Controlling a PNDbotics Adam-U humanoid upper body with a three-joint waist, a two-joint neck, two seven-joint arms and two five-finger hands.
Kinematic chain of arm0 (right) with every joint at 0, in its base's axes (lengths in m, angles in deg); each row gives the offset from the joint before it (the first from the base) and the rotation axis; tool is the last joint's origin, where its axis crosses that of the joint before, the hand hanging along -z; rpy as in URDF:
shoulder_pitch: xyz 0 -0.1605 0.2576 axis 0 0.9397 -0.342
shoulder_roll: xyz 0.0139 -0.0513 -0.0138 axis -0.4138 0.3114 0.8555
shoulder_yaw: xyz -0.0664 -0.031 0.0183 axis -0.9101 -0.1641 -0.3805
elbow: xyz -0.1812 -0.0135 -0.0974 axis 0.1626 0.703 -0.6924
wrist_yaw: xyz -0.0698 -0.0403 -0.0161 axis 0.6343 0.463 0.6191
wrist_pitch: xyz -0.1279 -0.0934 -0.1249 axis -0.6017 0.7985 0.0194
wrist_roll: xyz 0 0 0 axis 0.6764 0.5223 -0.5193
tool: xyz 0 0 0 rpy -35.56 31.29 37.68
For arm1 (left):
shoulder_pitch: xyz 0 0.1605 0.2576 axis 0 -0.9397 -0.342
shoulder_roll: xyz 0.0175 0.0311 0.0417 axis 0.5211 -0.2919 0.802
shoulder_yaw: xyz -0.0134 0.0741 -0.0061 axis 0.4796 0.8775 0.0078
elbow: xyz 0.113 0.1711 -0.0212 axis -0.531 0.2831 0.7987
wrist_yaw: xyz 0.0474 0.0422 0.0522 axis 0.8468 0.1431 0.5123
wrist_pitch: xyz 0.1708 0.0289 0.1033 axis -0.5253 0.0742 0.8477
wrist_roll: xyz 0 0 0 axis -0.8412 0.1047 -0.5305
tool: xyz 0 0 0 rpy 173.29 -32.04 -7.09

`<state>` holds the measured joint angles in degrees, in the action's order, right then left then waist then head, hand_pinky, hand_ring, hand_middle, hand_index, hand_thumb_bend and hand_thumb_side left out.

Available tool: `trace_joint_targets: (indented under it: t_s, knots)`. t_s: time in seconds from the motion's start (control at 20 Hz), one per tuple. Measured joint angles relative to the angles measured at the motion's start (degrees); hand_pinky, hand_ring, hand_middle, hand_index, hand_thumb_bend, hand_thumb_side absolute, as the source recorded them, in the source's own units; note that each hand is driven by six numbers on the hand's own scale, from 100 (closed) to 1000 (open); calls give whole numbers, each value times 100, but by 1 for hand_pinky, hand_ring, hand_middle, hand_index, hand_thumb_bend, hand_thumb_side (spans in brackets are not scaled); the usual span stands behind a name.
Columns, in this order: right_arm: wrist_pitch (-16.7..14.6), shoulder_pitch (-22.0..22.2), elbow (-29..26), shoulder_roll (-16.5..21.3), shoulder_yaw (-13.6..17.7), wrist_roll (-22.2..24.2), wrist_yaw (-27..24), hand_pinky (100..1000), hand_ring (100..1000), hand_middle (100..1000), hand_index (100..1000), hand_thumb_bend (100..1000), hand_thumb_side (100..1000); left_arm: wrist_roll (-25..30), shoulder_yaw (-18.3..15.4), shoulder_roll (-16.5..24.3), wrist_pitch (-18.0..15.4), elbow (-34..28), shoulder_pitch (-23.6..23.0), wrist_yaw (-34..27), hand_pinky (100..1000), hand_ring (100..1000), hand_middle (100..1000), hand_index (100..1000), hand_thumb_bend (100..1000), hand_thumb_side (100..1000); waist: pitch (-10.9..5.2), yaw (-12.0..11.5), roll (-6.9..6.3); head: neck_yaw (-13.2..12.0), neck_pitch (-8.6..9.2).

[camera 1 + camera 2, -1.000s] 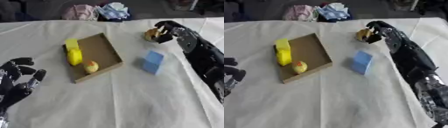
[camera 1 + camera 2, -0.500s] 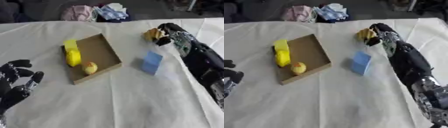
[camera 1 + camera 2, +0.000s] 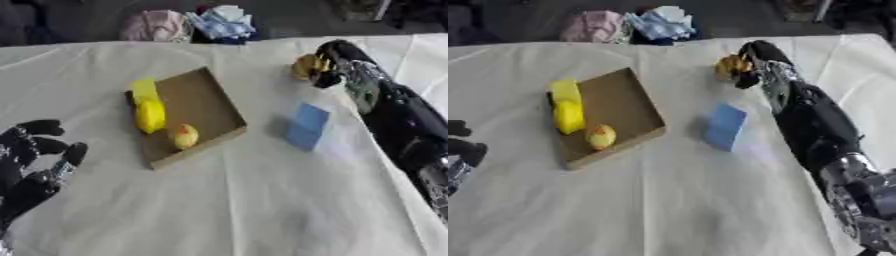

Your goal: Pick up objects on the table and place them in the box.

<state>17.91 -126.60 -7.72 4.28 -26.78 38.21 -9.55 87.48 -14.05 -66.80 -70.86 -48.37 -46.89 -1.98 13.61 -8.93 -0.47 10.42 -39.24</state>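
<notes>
A shallow cardboard box (image 3: 203,102) lies left of the table's middle. Inside it are a yellow block (image 3: 143,89), a yellow rounded fruit (image 3: 150,115) and a small yellow-orange fruit (image 3: 184,136). A blue block (image 3: 306,126) lies on the cloth right of the box. My right hand (image 3: 334,64) is at the far right of the table, its fingers curled round a yellow-brown object (image 3: 307,67), held just above the cloth. My left hand (image 3: 33,155) hovers open at the lower left, fingers pointing right, holding nothing.
Pink and blue cloth bundles (image 3: 188,26) lie past the table's far edge. My right forearm (image 3: 398,123) runs down the right side, close to the blue block. White cloth (image 3: 236,200) covers the table.
My right hand has closed round the yellow-brown object. The whole picture has also shifted a little. The left hand stays put.
</notes>
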Motion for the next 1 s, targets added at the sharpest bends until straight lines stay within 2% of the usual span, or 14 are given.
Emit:
trace_joint_targets:
  t_s: [0.2, 0.5, 0.75, 1.0]
  knots:
    - [-439, -31, -676, -105, -297, 385, -259, 665, 613, 532, 412, 100, 100, -12, -1, -1, 10, 0, -1, -11, 676, 580, 611, 727, 580, 381, 0, 5, 0, 0, -5]
    - [-1089, -47, -1493, -468, -891, 1268, -556, 680, 627, 554, 437, 100, 100, -17, -1, -5, 14, -1, -1, -30, 677, 580, 610, 726, 575, 383, 0, -19, 0, 24, -36]
    - [-1340, -47, -1565, -896, -1111, 1906, -582, 685, 637, 571, 483, 100, 105, -16, 0, -47, 13, -1, -1, -52, 678, 580, 610, 726, 572, 384, 0, -80, 0, 76, -53]
    - [-1375, -46, -1351, -1210, -1107, 2018, -393, 685, 642, 583, 530, 100, 127, -7, 14, -48, 7, -1, -1, -72, 679, 580, 610, 726, 568, 385, 0, -139, 0, 137, -54]
